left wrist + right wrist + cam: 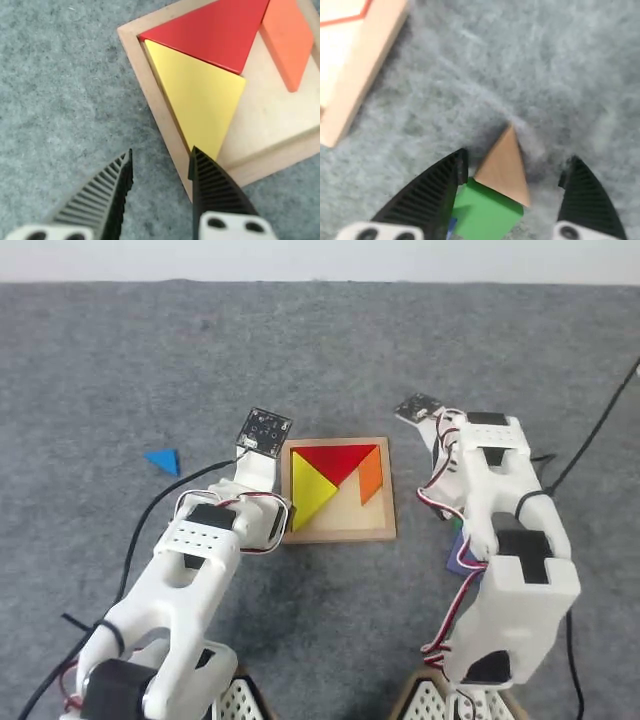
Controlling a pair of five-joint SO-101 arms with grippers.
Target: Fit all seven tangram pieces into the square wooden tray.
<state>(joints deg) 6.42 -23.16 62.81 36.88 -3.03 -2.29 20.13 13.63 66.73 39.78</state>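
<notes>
The square wooden tray (340,530) lies in the middle of the grey carpet. It holds a red triangle (335,462), a yellow triangle (308,492) and an orange parallelogram (371,476). In the left wrist view my left gripper (161,162) is open, its fingers straddling the tray's rim (150,95) by the yellow triangle's tip (197,100). My right gripper (518,159) is open on the carpet to the right of the tray, with a wood-coloured triangle (502,167) and a green piece (482,212) between its fingers. A blue triangle (163,460) lies far left.
A purple piece (462,558) and a bit of green (455,526) peek out from under the right arm (500,540). The tray's corner (355,75) shows in the right wrist view. Black cables run beside both arms. Bare carpet stretches behind the tray.
</notes>
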